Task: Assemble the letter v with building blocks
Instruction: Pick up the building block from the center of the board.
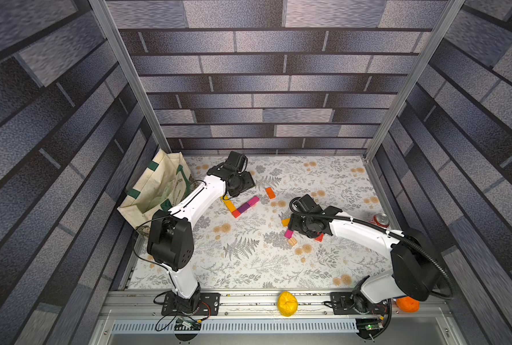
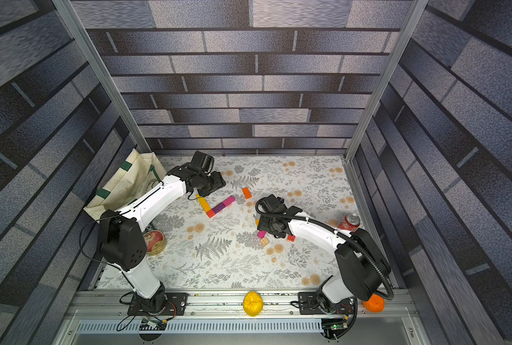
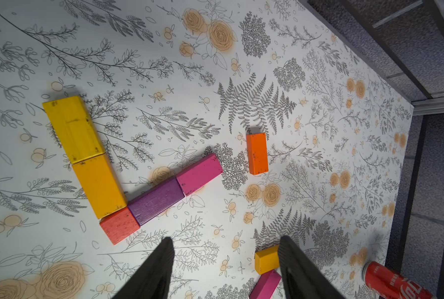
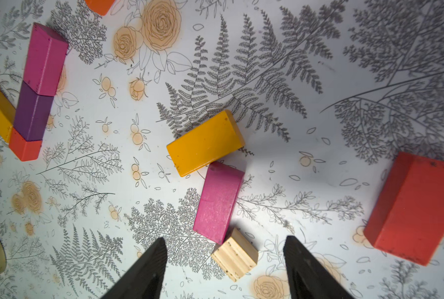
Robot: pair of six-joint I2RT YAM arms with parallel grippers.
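On the flowered tabletop [image 1: 248,268], toward the far middle, the letter v [image 1: 240,206] partly laid: a yellow block [image 3: 73,128] and an amber block [image 3: 99,186] end to end as one row, a purple block [image 3: 156,200] and a magenta block [image 3: 198,173] end to end as the other, both rows touching a short red block [image 3: 119,225] at the point. Near the magenta end, apart from it, a lone orange block [image 3: 257,153]. Jaws of the left tool [image 3: 226,240] apart, clamped on nothing, patterned tabletop and two blocks from nearer the right arm showing between its fingers in the wrist view, poised by the letter v. Nearer the right arm, a loose cluster: a second amber block [image 4: 205,142] touching a second magenta block [image 4: 218,204] at a corner, a plain wood cube [image 4: 235,255] touching that block's other end, and a second red block [image 4: 412,207] well apart from them. Jaws of the right tool [image 4: 225,239] likewise apart, gripping nothing, poised over the cluster with the cube showing in the gap between its fingers in the wrist view; level with the cube or above it, impossible to tell. Off to the sides: a cloth tote bag [image 1: 156,185] at the far left, a red soda can [image 1: 380,220] at the right edge, a round tin [image 2: 154,240] by the left arm, a yellow lump [image 1: 287,303] and an orange lump [image 1: 407,304] on the front rail [image 1: 242,298].
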